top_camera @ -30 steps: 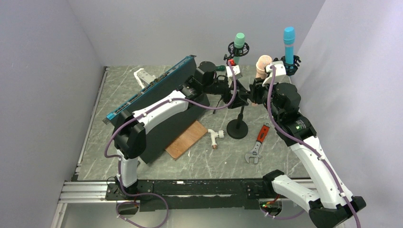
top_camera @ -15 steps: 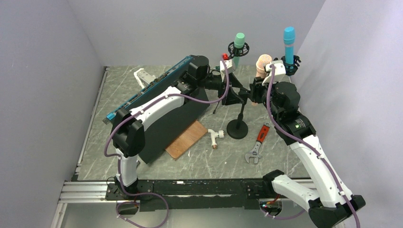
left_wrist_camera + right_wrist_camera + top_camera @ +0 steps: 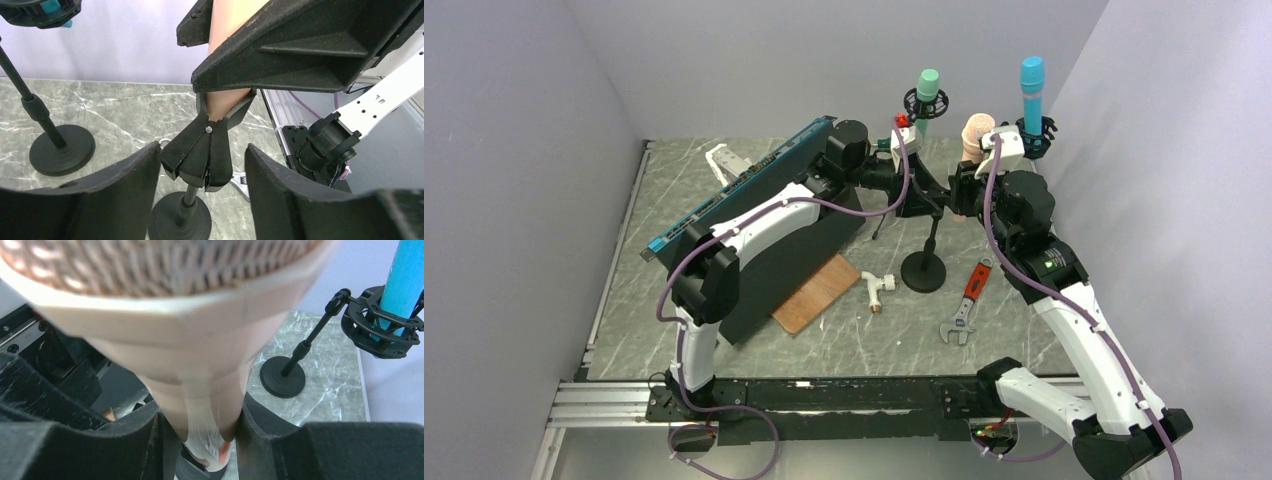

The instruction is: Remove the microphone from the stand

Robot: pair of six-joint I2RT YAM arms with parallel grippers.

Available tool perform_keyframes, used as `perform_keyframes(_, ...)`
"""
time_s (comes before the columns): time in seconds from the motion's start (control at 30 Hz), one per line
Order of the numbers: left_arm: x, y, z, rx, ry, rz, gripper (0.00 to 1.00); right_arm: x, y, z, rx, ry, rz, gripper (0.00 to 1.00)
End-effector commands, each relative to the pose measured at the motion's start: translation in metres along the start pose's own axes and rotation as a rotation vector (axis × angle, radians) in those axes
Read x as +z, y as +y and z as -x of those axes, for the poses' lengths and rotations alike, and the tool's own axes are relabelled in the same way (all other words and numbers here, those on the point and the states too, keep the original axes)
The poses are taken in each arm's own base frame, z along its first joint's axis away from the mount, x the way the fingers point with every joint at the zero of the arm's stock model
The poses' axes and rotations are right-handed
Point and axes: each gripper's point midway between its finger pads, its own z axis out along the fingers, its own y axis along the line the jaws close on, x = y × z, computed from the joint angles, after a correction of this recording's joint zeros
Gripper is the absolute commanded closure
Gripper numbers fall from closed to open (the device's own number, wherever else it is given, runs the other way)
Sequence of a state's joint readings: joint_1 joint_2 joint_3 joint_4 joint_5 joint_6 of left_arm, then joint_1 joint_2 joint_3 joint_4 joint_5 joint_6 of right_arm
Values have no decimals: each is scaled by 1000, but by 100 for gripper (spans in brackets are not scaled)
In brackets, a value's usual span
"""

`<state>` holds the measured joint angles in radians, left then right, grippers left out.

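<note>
The peach microphone point(image 3: 977, 130) stands upright in the black stand point(image 3: 923, 270) at the table's middle back. My right gripper point(image 3: 967, 188) is shut on its tapered body point(image 3: 200, 340), pads pressed to both sides. Its black finger point(image 3: 300, 50) crosses the top of the left wrist view, over the peach body point(image 3: 227, 20). My left gripper point(image 3: 202, 150) reaches in from the left and straddles the stand's clip levers point(image 3: 200, 160). The left finger touches the clip; a narrow gap shows at the right finger. The stand's base point(image 3: 180, 220) sits below.
A green microphone point(image 3: 927, 85) and a blue one point(image 3: 1032, 75) stand on their own stands at the back. A dark slanted panel point(image 3: 754, 190) fills the left. A wooden board point(image 3: 816, 292), white pipe fitting point(image 3: 879, 288) and red-handled wrench point(image 3: 967, 300) lie near the stand's base.
</note>
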<state>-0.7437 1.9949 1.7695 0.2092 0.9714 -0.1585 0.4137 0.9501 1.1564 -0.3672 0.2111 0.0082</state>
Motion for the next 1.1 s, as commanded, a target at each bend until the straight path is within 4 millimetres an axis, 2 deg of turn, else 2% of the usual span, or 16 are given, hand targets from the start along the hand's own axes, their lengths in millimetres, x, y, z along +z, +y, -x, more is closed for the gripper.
perform_keyframes(0.0,2,-5,24,70,-51,-23,41,-2,4,-1,8,21,18,100)
perform_keyframes(0.07,2,-4,23,69,-56,-16,55,-2,4,0,9,19,18,100)
perform_keyframes(0.13,2,-3,24,64,-57,-9,85,-2,4,1,9,16,18,100)
perform_keyframes(0.17,2,-1,23,57,-53,5,96,-3,4,2,9,14,18,100)
perform_keyframes(0.2,1,-1,22,52,-51,13,100,-3,4,3,11,11,16,100)
perform_keyframes(0.43,-3,-1,17,42,-38,43,100,-8,1,24,26,-33,4,100)
perform_keyframes(0.67,-6,-2,14,35,-29,52,100,-23,-16,60,12,-102,-67,100)
perform_keyframes(0.87,-7,0,16,9,-22,78,100,-47,-24,99,17,-188,-83,100)
perform_keyframes(0.9,-7,1,17,-2,-21,84,95,-51,-24,102,23,-199,-76,100)
perform_keyframes(0.93,-6,2,17,-18,-18,92,85,-53,-22,105,31,-207,-62,100)
perform_keyframes(1.0,-7,2,20,-41,-18,104,56,-61,-17,107,42,-224,-30,100)
perform_keyframes(1.07,-8,1,26,-54,-18,113,34,-65,-9,106,80,-224,18,100)
